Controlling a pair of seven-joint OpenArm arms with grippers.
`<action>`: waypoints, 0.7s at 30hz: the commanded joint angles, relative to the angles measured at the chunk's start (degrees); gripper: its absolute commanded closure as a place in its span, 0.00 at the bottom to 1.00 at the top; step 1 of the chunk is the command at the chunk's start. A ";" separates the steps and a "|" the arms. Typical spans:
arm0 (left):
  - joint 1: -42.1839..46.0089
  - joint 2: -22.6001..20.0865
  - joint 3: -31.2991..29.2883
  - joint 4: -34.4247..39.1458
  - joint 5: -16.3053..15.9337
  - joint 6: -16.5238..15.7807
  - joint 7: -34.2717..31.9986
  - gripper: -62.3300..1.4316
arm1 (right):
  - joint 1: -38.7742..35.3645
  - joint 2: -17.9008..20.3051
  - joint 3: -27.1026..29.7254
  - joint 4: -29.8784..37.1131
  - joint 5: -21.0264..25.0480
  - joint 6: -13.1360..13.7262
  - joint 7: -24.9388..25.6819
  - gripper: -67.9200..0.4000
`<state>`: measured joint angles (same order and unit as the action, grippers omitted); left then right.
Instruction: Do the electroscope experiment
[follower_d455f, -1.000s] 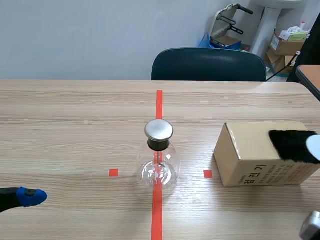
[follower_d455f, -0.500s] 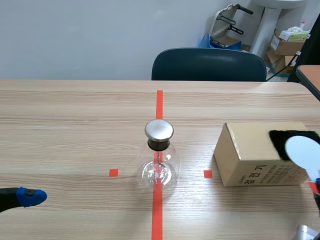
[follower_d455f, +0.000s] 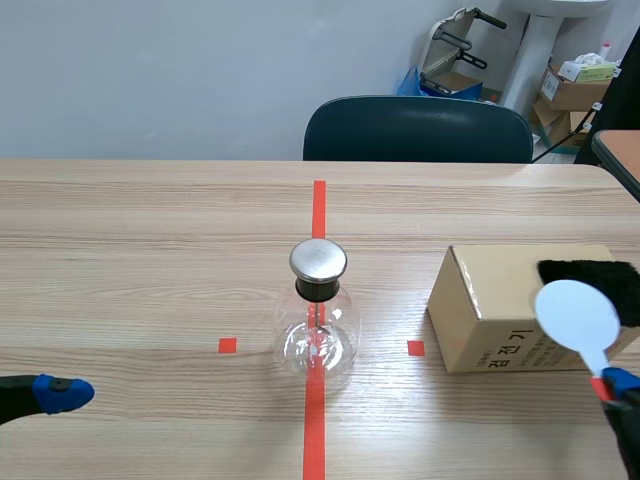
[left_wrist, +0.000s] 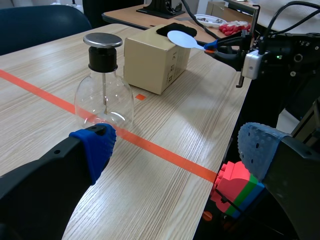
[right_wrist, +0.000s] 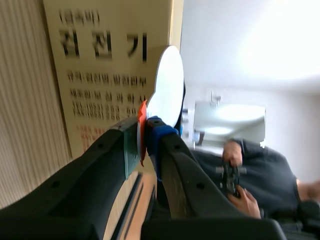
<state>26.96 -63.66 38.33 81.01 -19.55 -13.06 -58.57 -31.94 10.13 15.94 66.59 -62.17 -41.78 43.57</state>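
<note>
The electroscope, a clear glass flask (follower_d455f: 318, 335) with a round metal cap (follower_d455f: 318, 260), stands on the red tape line at mid-table. It also shows ahead of my open left gripper (left_wrist: 177, 150) as the flask (left_wrist: 104, 97). My left gripper (follower_d455f: 58, 393) rests low at the near left. My right gripper (follower_d455f: 615, 385) is shut on the red handle of a white disc paddle (follower_d455f: 578, 315), held up in front of the cardboard box (follower_d455f: 500, 310). A black fur patch (follower_d455f: 590, 278) lies on the box. The right wrist view shows the paddle (right_wrist: 167, 87) pinched between my fingers (right_wrist: 112, 150).
A dark blue chair (follower_d455f: 418, 130) stands behind the far table edge. A stack of pink, green and blue blocks (left_wrist: 237, 185) sits past the table's near edge. A person (right_wrist: 260, 172) is seen beyond the box in the right wrist view.
My right gripper has carried the white paddle leftward and slightly down, off the black fur, and its tip has come into the scene view. The left arm and flask have not moved.
</note>
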 joint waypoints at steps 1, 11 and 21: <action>-0.17 0.13 -0.20 1.18 -0.35 0.09 -0.81 0.15 | 0.17 0.66 0.17 0.68 0.92 -3.08 -6.29 0.97; -0.17 0.13 -0.20 1.18 -0.35 0.09 -0.81 0.15 | 0.35 0.79 0.17 0.68 0.83 -3.08 1.14 0.97; -0.17 0.13 -0.22 1.18 -0.35 0.09 -0.81 0.15 | 0.35 0.79 0.17 0.68 0.90 -3.08 -13.07 0.97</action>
<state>26.96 -63.66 38.33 81.01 -19.57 -13.06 -58.57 -31.92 10.17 15.97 66.59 -61.63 -41.78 30.76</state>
